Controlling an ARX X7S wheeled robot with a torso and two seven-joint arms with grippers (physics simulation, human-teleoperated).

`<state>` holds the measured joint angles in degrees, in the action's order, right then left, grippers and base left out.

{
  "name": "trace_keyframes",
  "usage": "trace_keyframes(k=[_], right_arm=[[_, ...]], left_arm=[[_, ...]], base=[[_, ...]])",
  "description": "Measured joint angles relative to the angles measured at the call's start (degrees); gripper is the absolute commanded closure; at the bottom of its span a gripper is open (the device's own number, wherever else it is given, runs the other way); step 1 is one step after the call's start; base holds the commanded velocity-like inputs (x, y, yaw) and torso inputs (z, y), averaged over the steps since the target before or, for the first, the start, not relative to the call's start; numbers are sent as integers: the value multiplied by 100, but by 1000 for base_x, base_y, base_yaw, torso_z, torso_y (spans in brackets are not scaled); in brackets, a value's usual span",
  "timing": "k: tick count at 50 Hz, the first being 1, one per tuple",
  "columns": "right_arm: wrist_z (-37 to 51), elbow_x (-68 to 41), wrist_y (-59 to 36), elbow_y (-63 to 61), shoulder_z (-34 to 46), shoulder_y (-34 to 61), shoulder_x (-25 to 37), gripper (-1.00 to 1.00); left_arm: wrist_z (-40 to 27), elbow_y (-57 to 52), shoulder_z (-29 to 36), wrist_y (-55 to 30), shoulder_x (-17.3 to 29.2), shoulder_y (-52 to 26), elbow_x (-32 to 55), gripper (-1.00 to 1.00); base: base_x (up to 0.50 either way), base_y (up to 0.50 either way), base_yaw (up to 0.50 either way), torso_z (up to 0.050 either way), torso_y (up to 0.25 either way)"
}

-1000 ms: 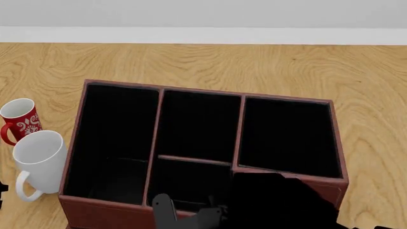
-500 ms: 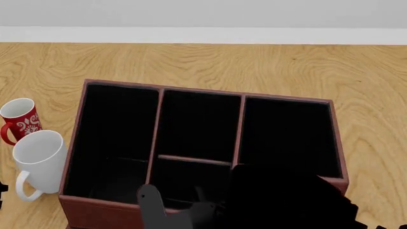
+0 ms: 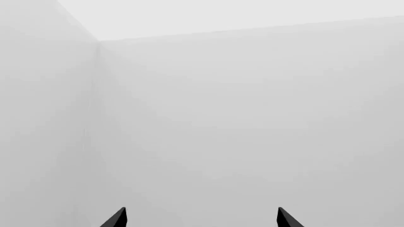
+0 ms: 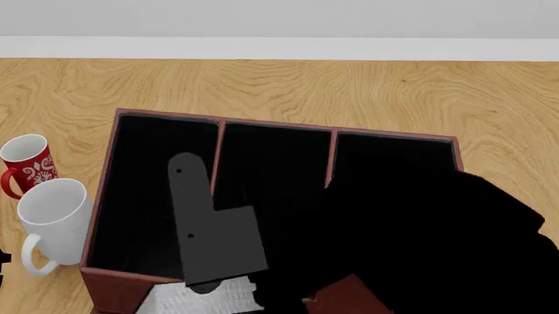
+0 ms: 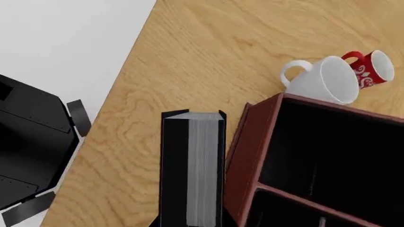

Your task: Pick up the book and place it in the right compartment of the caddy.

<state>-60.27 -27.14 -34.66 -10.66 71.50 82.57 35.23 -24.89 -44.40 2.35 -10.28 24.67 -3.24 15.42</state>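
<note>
The book, with black covers and white page edges, is clamped in my right gripper. It hangs over the wooden table just outside the caddy's reddish-brown front wall. In the head view a grey finger lies across the caddy, with the book's white pages at the bottom edge. My black right arm hides most of the right compartment. My left gripper is open, facing a blank grey wall.
A white mug and a red patterned mug stand left of the caddy; both also show in the right wrist view, white and red. The robot's black base is beside the table edge.
My right arm has risen and swung over the caddy. The grey finger climbed from the bottom edge across the left and middle sections, and the book's white pages came into view.
</note>
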Motion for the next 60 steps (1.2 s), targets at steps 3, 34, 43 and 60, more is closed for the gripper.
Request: trace_keyframes(k=[3, 34, 43, 60], right_arm=[[55, -154, -31, 63, -229, 131, -35, 100], [306, -313, 300, 1978, -1346, 1303, -792, 100], [-10, 86, 585, 3279, -1284, 2073, -1175, 100], [-1113, 1004, 1386, 6402, -626, 3544, -2167, 100]], left_arm=[[0, 0, 0, 0, 0, 0, 0, -100], [0, 0, 0, 0, 0, 0, 0, -100], [0, 0, 0, 0, 0, 0, 0, -100], [0, 0, 0, 0, 0, 0, 0, -100]], base=[[0, 0, 1, 0, 0], [0, 0, 0, 0, 1], [0, 0, 0, 0, 1], [0, 0, 0, 0, 1]])
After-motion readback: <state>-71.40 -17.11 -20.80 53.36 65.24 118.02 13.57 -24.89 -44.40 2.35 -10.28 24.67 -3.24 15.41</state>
